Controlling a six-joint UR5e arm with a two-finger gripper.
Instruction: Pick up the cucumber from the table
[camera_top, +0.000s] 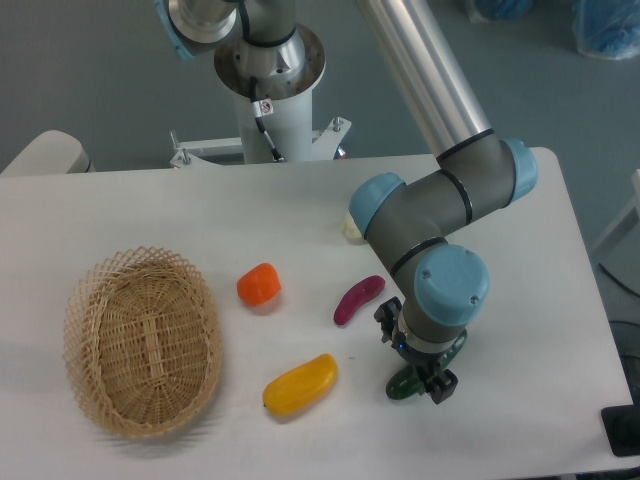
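Near right of surface (560, 300) | fingers (444, 386) open above cucumber (407, 385) | step: approach | next: lower, close, lift straight.

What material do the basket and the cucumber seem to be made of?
The basket looks like woven wicker or straw: tan strands and an open weave at the rim. The cucumber, mostly hidden under the gripper, looks like glossy moulded plastic, dark green with a sheen; likely a toy.
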